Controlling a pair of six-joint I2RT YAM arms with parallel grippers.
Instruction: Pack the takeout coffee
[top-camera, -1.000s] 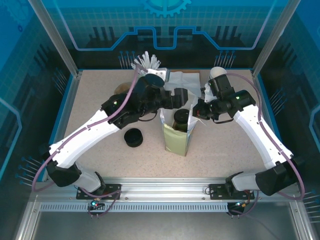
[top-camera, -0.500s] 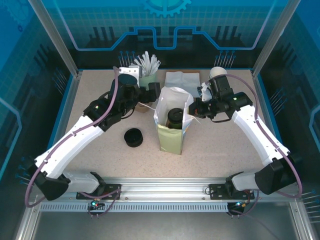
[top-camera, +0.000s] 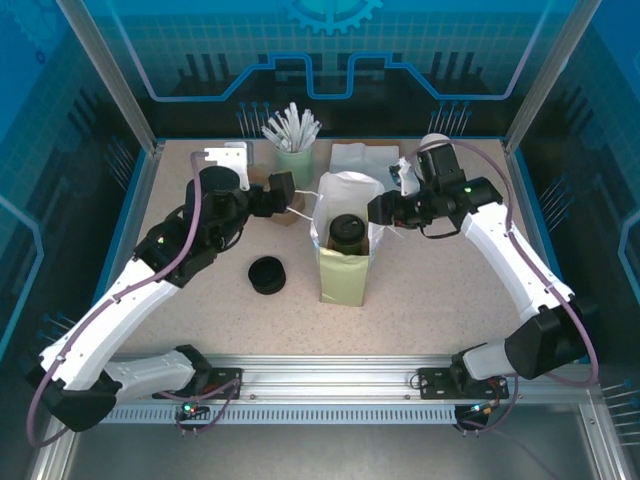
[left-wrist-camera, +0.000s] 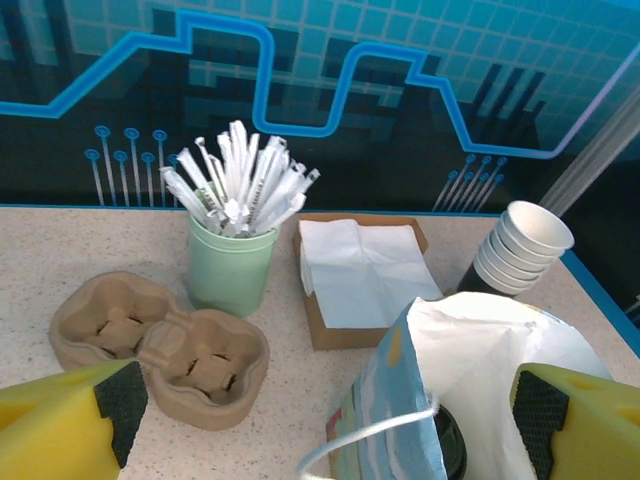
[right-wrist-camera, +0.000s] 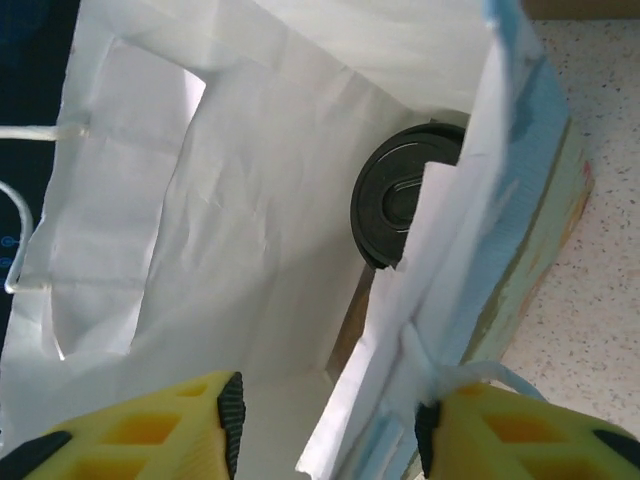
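Spanning a blue-panelled enclosure, the speckled table (top-camera: 470, 290) carries an upright paper bag (top-camera: 343, 280) with the takeout coffee (top-camera: 347, 232) standing inside. Left gripper (left-wrist-camera: 330, 405) hangs released, fingers wide, beside the bag. Right gripper (right-wrist-camera: 325, 425) straddles the bag's rim, jaws parted, pinching nothing. Left wrist camera shows a cardboard cup carrier (left-wrist-camera: 160, 345), napkins (left-wrist-camera: 365, 270) and stacked cups (left-wrist-camera: 520, 245); right wrist camera looks down on the coffee's black lid (right-wrist-camera: 400, 205).

The right claw (right-wrist-camera: 335, 432) and left claw (left-wrist-camera: 322, 425) are yellow, faced in black. Just before the right claw the paper bag (right-wrist-camera: 200, 230) is white inside, pale green and blue outside, and the takeout coffee (right-wrist-camera: 398, 205) in it black-lidded. Ahead of the left claw: mint-green cup (left-wrist-camera: 232, 268), white straws (left-wrist-camera: 240, 185), brown cup carrier (left-wrist-camera: 160, 345), white napkins (left-wrist-camera: 365, 270), beige speckled desk (left-wrist-camera: 60, 240).
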